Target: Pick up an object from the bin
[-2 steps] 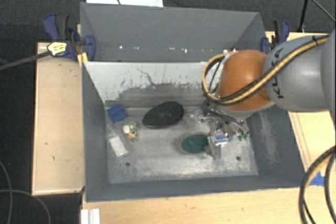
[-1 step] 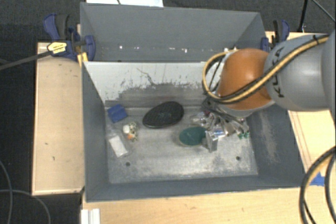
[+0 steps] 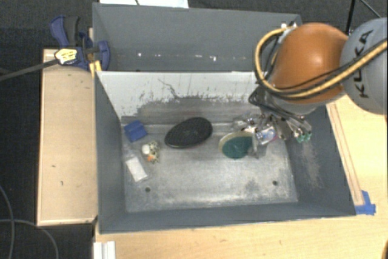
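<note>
My gripper (image 3: 262, 135) is low over the right part of the bin floor, under the arm's orange dome. Right at its fingers lies a round teal-green thing (image 3: 236, 147), touching or nearly touching them. A black oval brush-like thing (image 3: 188, 131) lies to the left of that, near the back wall.
A small blue block (image 3: 134, 130) sits at the far left of the bin. Below it lie a small white and orange bit (image 3: 150, 151) and a pale clear packet (image 3: 136, 168). A small green piece (image 3: 303, 137) shows at the gripper's right side. The arm's dome and cables cover the bin's back right.
</note>
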